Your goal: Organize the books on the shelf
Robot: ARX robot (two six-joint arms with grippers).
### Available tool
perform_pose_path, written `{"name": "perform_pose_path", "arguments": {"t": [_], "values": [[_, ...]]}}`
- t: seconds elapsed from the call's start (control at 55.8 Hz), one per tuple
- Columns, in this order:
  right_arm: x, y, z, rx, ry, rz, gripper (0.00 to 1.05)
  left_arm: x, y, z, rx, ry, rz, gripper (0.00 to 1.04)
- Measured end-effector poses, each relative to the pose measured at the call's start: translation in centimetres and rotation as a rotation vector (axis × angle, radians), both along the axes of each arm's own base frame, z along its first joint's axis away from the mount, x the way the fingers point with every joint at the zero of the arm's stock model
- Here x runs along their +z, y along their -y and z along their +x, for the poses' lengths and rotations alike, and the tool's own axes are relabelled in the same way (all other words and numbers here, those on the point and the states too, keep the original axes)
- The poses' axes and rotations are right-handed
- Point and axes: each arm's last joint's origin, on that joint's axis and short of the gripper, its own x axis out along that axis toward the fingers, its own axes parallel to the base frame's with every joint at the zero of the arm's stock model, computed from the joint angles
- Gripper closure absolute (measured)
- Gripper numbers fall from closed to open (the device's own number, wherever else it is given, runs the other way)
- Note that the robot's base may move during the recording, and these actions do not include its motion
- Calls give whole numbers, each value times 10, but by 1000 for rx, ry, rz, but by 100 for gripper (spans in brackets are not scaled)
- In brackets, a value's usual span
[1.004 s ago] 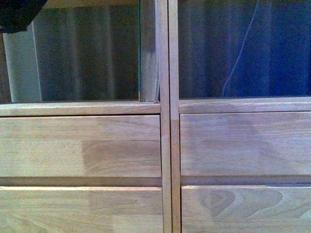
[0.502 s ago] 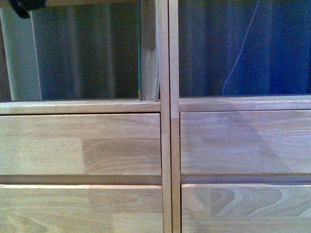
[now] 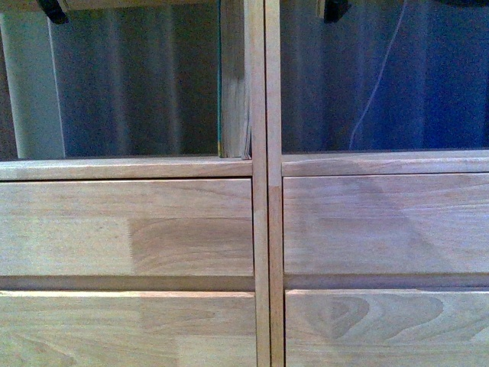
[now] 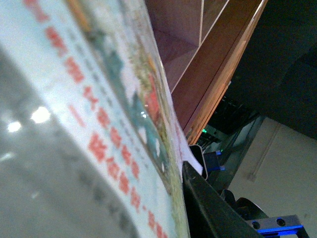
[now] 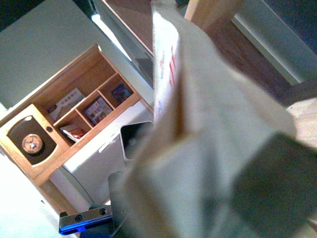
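Front view: shelf (image 3: 260, 229), 2 columns, drawer fronts (image 3: 126, 229) below the open compartments. Teal book (image 3: 233, 84) stands upright in the left compartment, pressed against the centre divider, pale pages facing out. Right compartment shows no book.

Left wrist view: magazine (image 4: 99, 124) fills most of the picture, cover with red characters. It runs between 1 dark finger (image 4: 208, 208) and a blurred grey mass that I take for the other. Judged: left gripper (image 4: 163, 198) clamped on the magazine.

Right wrist view: a pale paper spine with red marks, apparently the same magazine, sits between 2 dark blurred shapes. Judged: right gripper (image 5: 198, 198) also clamped on it. The contact itself is not sharp in either view.

Handling: thin, light and floppy, with a glossy, probably slippery cover. It sags and folds where unsupported. Best held near the spine, the stiffest line, with 2 holds apart to keep it flat. Slide it in spine outward beside the teal book, which can prop it upright.
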Motion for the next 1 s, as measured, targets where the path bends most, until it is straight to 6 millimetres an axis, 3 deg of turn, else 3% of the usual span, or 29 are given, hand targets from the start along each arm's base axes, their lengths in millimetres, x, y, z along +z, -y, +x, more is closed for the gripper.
{"name": "perform_pose_path", "arguments": {"t": [0.215, 0.377, 0.502, 0.628, 0.825, 1.004], "values": [[-7, 18, 5, -50, -27, 6, 57, -4, -15, 1, 46, -6, 17, 95], [-14, 46, 1, -110, -38, -21, 28, -1, -49, -1, 184, 8, 12, 95], [-18, 78, -11, -280, -12, -103, 6, 2, -74, -3, 402, 25, 77, 95], [-15, 97, -30, -460, 75, -241, 7, 0, -81, 12, 596, 52, 186, 95], [-16, 114, -58, -814, 331, -620, 7, -5, -90, 66, 905, 164, 429, 95], [-33, 120, -68, -934, 486, -839, 7, -21, -85, 113, 1024, 231, 626, 95]]}}
